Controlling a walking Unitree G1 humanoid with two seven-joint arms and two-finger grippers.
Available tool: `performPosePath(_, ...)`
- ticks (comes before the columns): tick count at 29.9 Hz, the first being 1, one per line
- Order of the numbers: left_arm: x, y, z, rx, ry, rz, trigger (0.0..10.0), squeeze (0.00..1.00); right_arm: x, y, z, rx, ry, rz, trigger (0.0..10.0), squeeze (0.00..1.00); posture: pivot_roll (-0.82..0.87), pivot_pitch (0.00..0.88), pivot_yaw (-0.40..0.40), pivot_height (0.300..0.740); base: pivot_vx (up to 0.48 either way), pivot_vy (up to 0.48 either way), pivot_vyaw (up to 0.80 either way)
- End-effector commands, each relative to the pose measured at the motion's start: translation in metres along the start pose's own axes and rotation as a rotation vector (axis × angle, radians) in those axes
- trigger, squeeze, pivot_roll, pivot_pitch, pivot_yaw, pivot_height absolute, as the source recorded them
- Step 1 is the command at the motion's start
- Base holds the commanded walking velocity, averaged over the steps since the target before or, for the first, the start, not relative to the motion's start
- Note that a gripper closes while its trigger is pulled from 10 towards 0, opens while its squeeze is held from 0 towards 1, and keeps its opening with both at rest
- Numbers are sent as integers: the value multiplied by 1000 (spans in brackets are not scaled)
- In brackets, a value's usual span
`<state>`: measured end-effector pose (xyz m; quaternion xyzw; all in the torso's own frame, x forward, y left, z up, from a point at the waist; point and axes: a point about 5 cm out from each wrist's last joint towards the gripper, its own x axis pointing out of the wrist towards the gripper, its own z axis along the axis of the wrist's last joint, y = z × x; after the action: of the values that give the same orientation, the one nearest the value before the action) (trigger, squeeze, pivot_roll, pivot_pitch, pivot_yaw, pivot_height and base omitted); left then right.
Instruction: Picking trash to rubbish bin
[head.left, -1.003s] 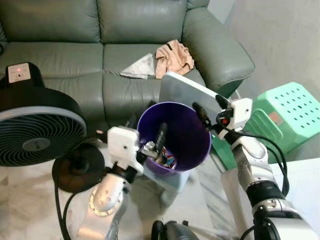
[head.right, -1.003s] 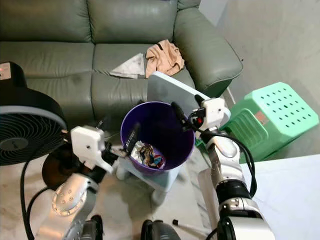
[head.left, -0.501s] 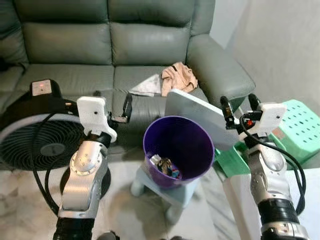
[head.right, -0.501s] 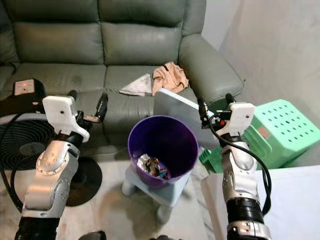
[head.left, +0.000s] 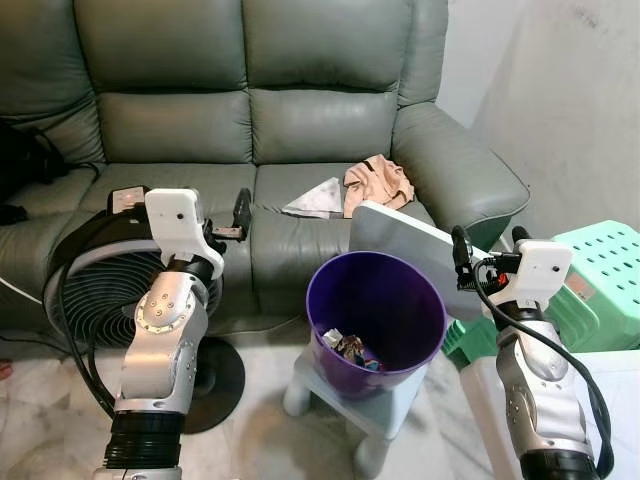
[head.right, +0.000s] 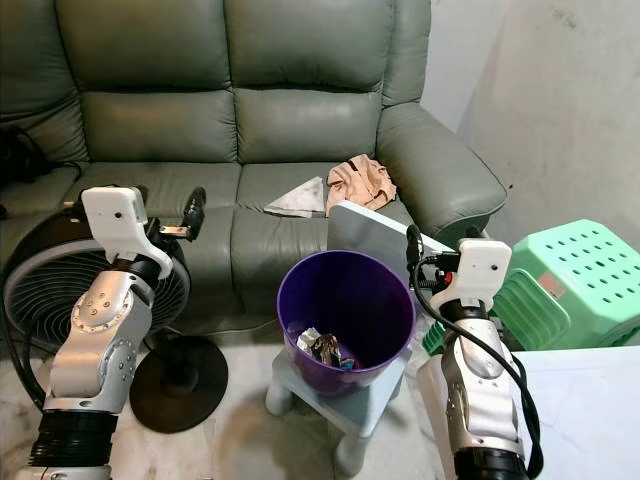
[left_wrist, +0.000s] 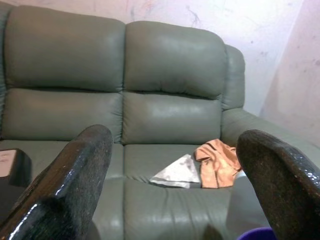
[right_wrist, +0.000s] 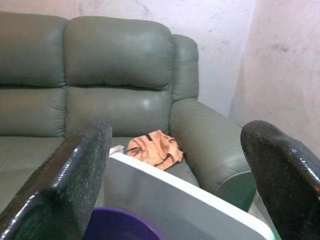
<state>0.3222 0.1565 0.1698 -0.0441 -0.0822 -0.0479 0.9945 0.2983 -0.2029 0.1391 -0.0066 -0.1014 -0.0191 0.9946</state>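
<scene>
Purple rubbish bin (head.left: 376, 315) sits centre-low in the frame on a small pale stool (head.left: 345, 405), crumpled trash (head.left: 352, 349) already at its bottom. Left end effector (head.left: 240, 212) is raised mid-left, fingers apart, holding nothing; the left wrist view looks between both fingers at the sofa. Right end effector (head.left: 487, 252) is raised mid-right, fingers also apart and empty, just beside the white board (head.left: 410, 245) that leans behind the bin. Likely next trash: a grey-white paper piece (head.left: 316, 199) on the sofa seat (head.left: 200, 190), upper centre, touching or just beside an orange cloth (head.left: 378, 182). Can't tell whether the cloth counts as trash. Judgement: the bin drop looks done and the step in hand is finding and reaching the next item. To do it well, step or lean toward the seat, come at the paper from above with the left end effector, pinch the raised fold rather than the flat edge, and avoid dragging the cloth along. Room: the bin and stool stand between robot and sofa, so the reach goes over the rim; bumping it could tip the stool. Fan (head.left: 95, 290) crowds the left arm at lower left, its cable trailing on the floor. Green crate (head.left: 600, 280) and white board box in the right arm. Open floor at lower centre-left, between the fan base and the stool.
</scene>
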Motion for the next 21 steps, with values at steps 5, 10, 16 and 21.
performPosePath(5, 2, 3, -1, 24, -6, 13, 10000, 0, -2, 3, 2, -15, 24, -15, 10000, 0, 3, 0, -33, 740, 0, 0, 0)
performPosePath(10, 2, 3, -2, 28, -5, 8, 10000, 0, 0, 4, 1, -11, 53, -9, 10000, 0, 9, 0, -39, 740, 0, 0, -627)
performPosePath(16, 3, 6, -3, 35, -8, 15, 10000, 0, 4, 8, 2, -19, 57, 17, 10000, 0, 16, 0, -45, 740, 0, 0, -755)
performPosePath(21, 3, 8, -3, 41, -7, 24, 10000, 0, 5, 13, 2, -21, 63, 40, 10000, 0, 24, 0, -51, 740, 0, 0, -756)
